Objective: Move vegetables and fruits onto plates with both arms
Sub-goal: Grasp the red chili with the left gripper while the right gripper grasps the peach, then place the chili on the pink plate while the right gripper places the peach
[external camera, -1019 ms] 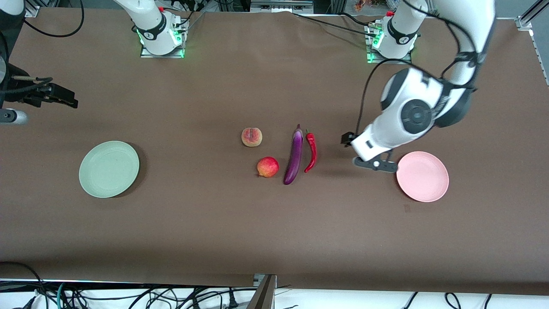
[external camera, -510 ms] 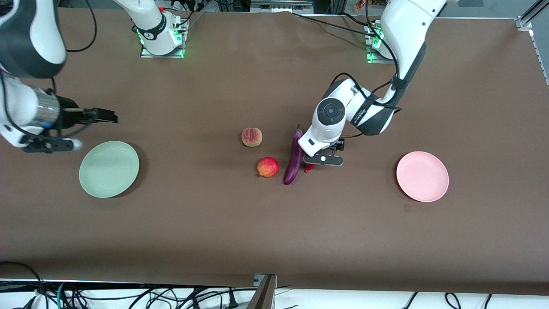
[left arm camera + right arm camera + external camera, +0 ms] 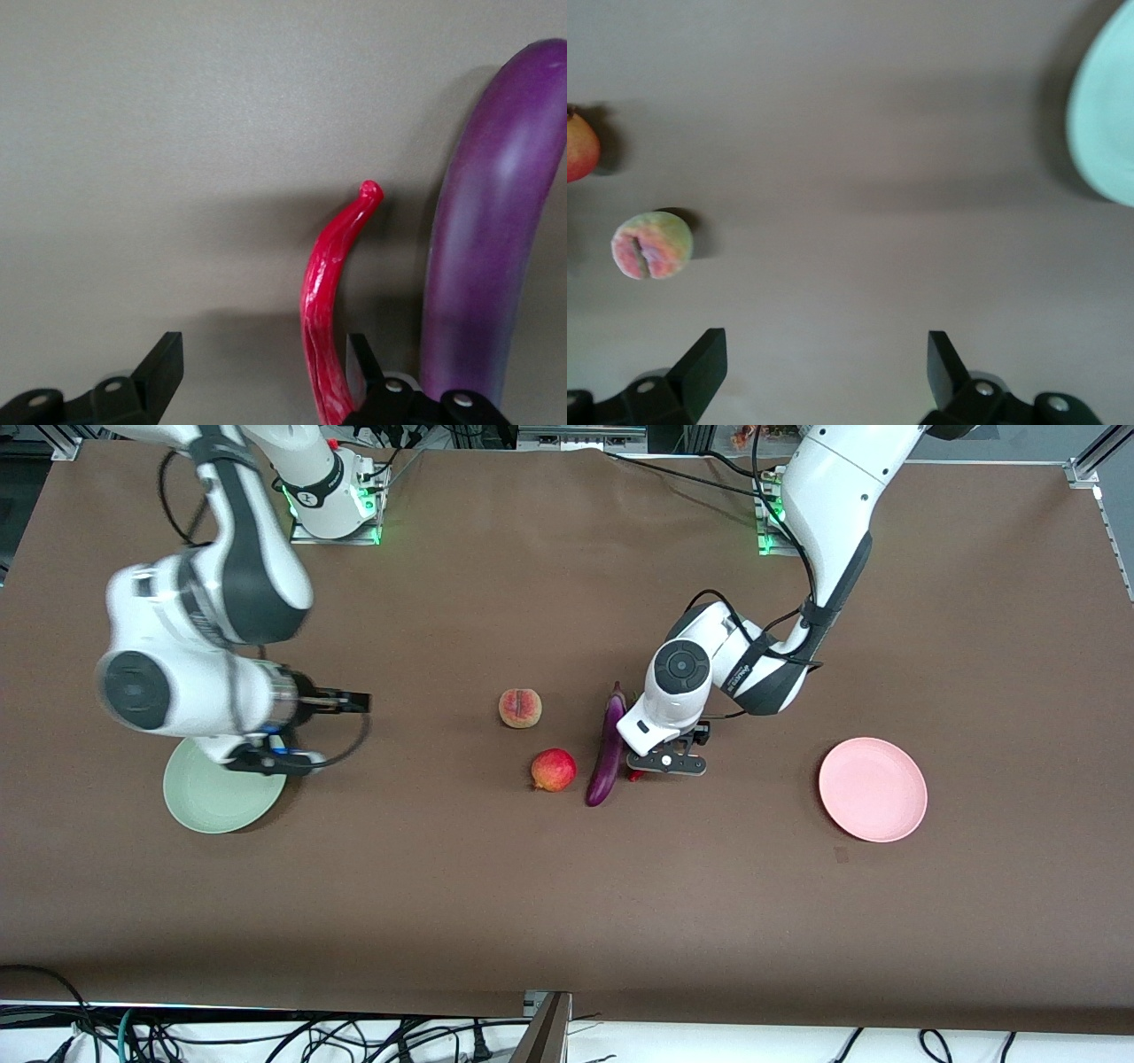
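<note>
Nearest the front camera of the produce, the long glossy purple eggplant [image 3: 608, 748] lies with the red apple-like fruit [image 3: 553, 769] beside it. The left gripper [image 3: 257, 376], fingers spread, straddles the thin red chili pepper [image 3: 330, 297] (just beside the eggplant). The creased pale peach [image 3: 520, 708] lies farther. The right gripper [image 3: 824, 367], released, hangs over bare table beside the pale green plate [image 3: 202, 802].
</note>
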### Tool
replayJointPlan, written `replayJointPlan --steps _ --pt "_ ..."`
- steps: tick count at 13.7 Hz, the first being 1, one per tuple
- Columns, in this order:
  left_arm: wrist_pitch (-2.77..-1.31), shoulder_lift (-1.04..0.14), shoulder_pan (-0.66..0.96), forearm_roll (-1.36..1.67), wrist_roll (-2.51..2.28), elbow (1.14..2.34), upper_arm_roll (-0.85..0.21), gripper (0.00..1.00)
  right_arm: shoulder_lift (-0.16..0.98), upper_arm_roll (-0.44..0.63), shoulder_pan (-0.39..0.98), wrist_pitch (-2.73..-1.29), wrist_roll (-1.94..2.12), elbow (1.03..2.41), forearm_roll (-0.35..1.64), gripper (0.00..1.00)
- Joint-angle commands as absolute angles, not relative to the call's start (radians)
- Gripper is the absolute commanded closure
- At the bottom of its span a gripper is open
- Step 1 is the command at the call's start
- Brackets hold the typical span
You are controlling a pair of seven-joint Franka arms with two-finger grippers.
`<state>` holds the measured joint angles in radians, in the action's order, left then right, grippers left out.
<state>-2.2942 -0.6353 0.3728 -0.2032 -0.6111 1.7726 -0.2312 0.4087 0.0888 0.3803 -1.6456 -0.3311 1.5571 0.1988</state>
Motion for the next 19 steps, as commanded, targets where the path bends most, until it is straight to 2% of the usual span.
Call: replayJointPlan --steps 1,4,5,6,7,9,12,15,19 --pt "-2.322 -0.655 0.374 -0.221 -0.627 1.763 -0.233 0.18 0.48 0.098 0.486 -1.716 -0.475 1.545 0.254 0.0" --pt "-2.335 -0.675 0.38 -0.221 -0.632 1.763 -0.233 0.24 0.54 0.098 0.578 -1.816 -0.583 1.545 0.273 0.0" --pt "-2.347 -0.68 0.38 -0.221 -0.63 1.763 -0.233 0.35 0.56 0.098 0.603 -1.837 -0.598 1.545 0.273 0.0" --pt "-2.345 -0.68 0.38 -0.221 -0.63 1.764 -0.233 0.62 0.581 0.098 0.629 -1.857 -0.601 1.545 0.275 0.0" --pt "-2.341 -0.677 0.38 -0.221 -0.626 1.764 -0.233 0.81 0.598 0.098 0.647 -1.877 -0.603 1.545 0.282 0.0" --pt "-2.341 -0.678 0.385 -0.221 -0.626 1.764 -0.233 0.96 0.626 0.098 0.669 -1.928 -0.652 1.545 0.334 0.0" --pt "-2.312 -0.661 0.373 -0.222 -0.614 1.766 -0.233 0.96 0.656 0.098 0.71 -1.979 -0.66 1.545 0.339 0.0" --pt "-2.092 -0.542 0.339 -0.228 -0.603 1.758 -0.229 0.97 0.693 0.1 0.738 -2.019 -0.658 1.545 0.336 0.0" --pt "-1.98 -0.465 0.25 -0.238 -0.387 1.756 -0.224 0.99 0.719 0.1 0.752 -2.045 -0.64 1.545 0.308 0.0"
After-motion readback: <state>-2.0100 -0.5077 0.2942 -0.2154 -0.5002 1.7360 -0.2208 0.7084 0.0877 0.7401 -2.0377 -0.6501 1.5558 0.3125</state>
